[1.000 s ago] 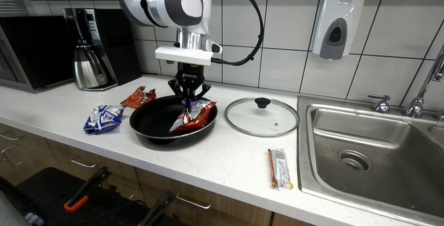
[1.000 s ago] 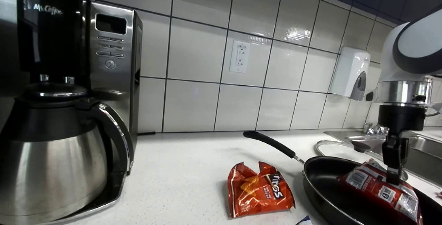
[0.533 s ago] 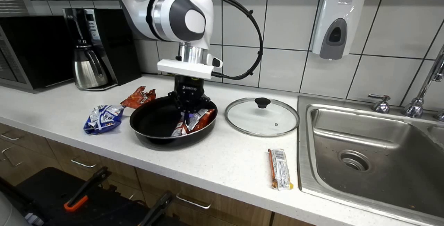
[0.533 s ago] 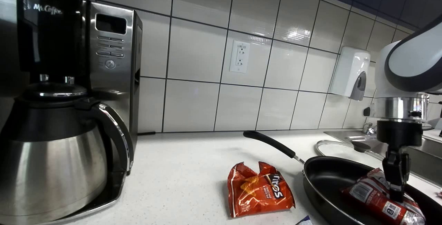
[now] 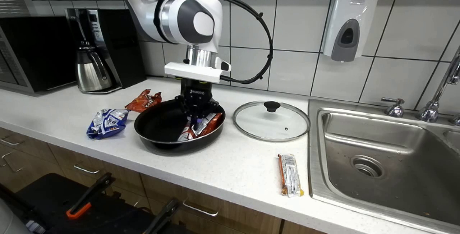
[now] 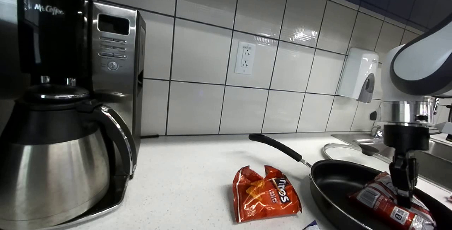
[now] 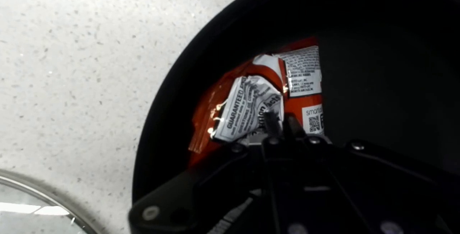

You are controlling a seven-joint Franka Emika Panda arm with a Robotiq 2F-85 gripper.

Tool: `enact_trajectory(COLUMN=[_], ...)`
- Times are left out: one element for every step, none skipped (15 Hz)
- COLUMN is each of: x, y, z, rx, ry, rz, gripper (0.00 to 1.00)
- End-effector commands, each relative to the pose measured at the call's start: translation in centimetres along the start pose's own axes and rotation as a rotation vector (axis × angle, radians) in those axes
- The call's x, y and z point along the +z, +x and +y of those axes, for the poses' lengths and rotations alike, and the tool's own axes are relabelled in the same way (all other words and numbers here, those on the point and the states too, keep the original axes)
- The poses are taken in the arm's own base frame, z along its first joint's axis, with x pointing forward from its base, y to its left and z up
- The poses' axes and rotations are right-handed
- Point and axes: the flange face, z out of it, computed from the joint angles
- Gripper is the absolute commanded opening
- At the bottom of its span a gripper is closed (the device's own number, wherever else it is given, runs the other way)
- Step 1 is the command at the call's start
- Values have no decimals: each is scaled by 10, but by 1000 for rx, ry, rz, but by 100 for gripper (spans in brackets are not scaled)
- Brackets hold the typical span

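A red chip bag (image 5: 211, 123) with white label patches lies in the black frying pan (image 5: 158, 124), against its side wall. My gripper (image 5: 194, 122) points down at a slight tilt into the pan, its fingertips at the bag's top. In the wrist view the gripper (image 7: 283, 120) has its fingertips close together, with a fold of the chip bag (image 7: 301, 105) in the narrow gap between them. The bag (image 6: 378, 201) also shows in an exterior view, partly hidden behind the gripper (image 6: 405, 201). The dark pan interior (image 7: 381, 83) fills much of the wrist view.
Beside the pan are an orange Doritos bag (image 6: 265, 196) and a blue bag (image 5: 107, 123). A glass lid (image 5: 271, 107) lies on the pan's other side, near a snack bar (image 5: 290, 174) and the sink (image 5: 359, 191). The pan's handle (image 6: 277, 145) sticks out toward the wall.
My gripper has come down into the pan, and the red bag has settled flatter with it. Over the last half second the arm has barely shifted.
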Motion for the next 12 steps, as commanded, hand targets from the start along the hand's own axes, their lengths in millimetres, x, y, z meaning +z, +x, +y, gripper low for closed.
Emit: enact_trajectory(x=[-3, -4, -6, -7, -8, -10, -13, -15, -17, -19, -20, -21], y=[2, 1, 1, 0, 0, -1, -1, 0, 1, 2, 3, 5], z=[-1, -1, -1, -2, -2, -3, -3, -4, -5, -6, -8, -9], rx=[-1, -2, -2, -3, -3, -4, -6, -8, -11, -15, -19, -23], ry=[20, 20, 17, 18, 15, 14, 10, 6, 6, 7, 5, 4], rz=[-16, -14, -13, -11, -8, -4, 3, 6, 10, 15, 19, 21], gripper=[40, 49, 55, 62, 70, 77, 85, 92, 99, 100, 100, 100])
